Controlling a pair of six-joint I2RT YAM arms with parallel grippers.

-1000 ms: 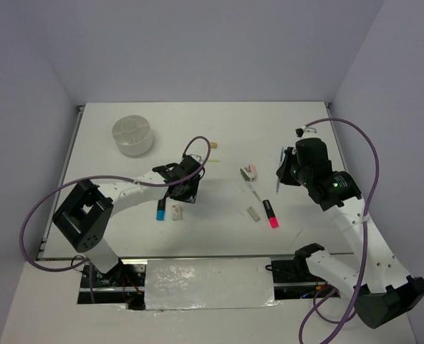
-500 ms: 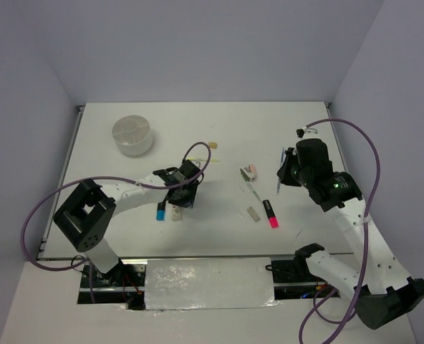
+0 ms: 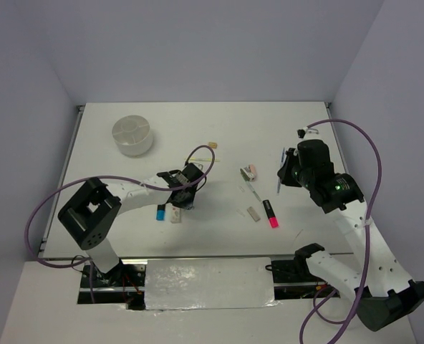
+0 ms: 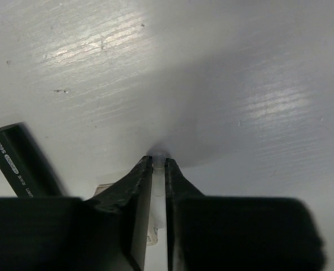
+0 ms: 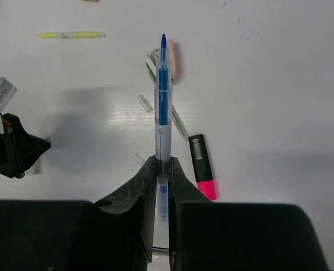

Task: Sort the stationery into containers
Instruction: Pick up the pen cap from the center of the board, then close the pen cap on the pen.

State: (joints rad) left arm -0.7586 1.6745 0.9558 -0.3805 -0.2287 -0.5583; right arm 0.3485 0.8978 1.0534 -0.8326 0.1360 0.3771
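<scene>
Nearest you, low in the overhead view, the pink-and-black highlighter (image 3: pixel 271 213) lies right of centre on the white desk (image 3: pixel 269 129), near a small grey eraser (image 3: pixel 253 213). Left of centre, your left gripper (image 4: pixel 159 162) sits low over the blue-ended black marker (image 3: pixel 160 213) and a small white eraser (image 3: pixel 175 214). Its jaws are pinched on a thin pale sliver (image 4: pixel 159 186) you can't identify. At centre right, your right gripper (image 5: pixel 161 164) has its jaws clamped on a translucent blue pen (image 5: pixel 162 96). Farthest, at upper left, stands the round white divided cup (image 3: pixel 132 135), well apart from the stationery.
</scene>
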